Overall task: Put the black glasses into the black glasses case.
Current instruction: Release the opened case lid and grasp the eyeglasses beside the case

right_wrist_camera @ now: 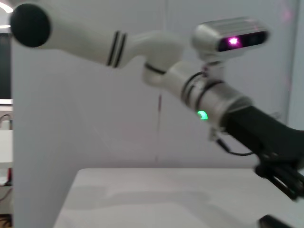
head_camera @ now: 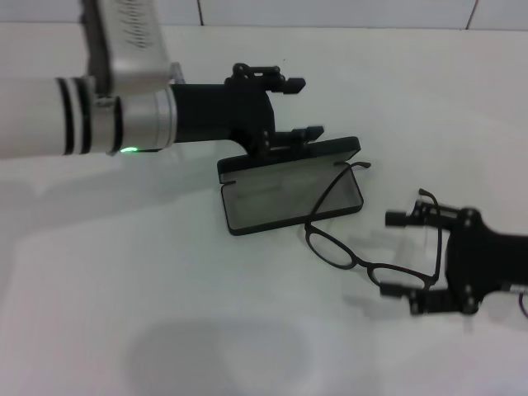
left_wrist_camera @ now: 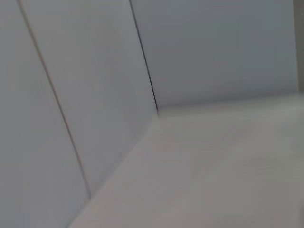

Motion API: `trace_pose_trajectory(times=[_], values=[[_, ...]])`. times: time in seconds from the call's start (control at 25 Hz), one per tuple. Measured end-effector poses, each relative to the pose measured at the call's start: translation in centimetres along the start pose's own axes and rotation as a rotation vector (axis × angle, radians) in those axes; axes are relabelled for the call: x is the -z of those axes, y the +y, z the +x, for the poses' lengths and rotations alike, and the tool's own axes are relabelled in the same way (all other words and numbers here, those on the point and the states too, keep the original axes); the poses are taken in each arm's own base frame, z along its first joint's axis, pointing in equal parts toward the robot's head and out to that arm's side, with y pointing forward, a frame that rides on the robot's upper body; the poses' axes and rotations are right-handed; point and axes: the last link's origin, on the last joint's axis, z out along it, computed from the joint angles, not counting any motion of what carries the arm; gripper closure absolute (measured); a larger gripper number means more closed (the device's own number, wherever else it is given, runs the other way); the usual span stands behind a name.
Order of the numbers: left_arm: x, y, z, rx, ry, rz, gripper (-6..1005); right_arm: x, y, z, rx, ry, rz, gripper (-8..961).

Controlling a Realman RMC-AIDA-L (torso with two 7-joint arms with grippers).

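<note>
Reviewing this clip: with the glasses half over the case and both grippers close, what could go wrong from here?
1. The thin black-framed glasses lie partly outside the open flat black glasses case, one temple arm over its tray; a push might snag it on the rim.
2. The left gripper hovers above the lid; nudging it could tip the lid shut.
3. The right gripper hovers above the other temple arm; closing on it may twist the frame.

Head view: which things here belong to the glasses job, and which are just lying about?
Belong to the job:
black glasses
black glasses case, open
left gripper above the case lid
right gripper above the glasses

Lying about:
nothing else on the white table
</note>
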Motion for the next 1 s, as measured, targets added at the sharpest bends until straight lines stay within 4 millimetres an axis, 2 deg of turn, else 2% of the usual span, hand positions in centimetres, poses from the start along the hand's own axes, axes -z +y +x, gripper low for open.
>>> trace_pose_trajectory(times=[0.16, 0.24, 0.48, 0.56, 0.76, 1.0], values=[[1.6, 1.7, -0.5, 0.171, 0.187, 0.013, 448, 0.2, -1.7, -1.5, -0.033, 0.036, -0.004, 114], [2.4, 2.9, -1.6, 0.236, 0.245, 0.023, 350, 0.2, -2.5, -2.4, -0.069, 0.09, -0.025, 114], [4.2, 5.7, -4.5, 0.362, 0.376, 0.095, 350, -0.5, -4.4, -6.8, -0.203, 0.361, -0.128, 136], [4.6, 6.1, -5.2, 0.378, 0.39, 0.117, 350, -1.7, -4.7, -8.2, -0.224, 0.493, -0.157, 180], [4.8, 6.9, -6.1, 0.388, 0.379, 0.136, 350, -4.7, -5.5, -9.4, -0.271, 0.76, -0.148, 289], [4.8, 7.5, -6.9, 0.375, 0.373, 0.162, 350, -7.5, -6.6, -9.9, -0.268, 0.929, -0.076, 295]])
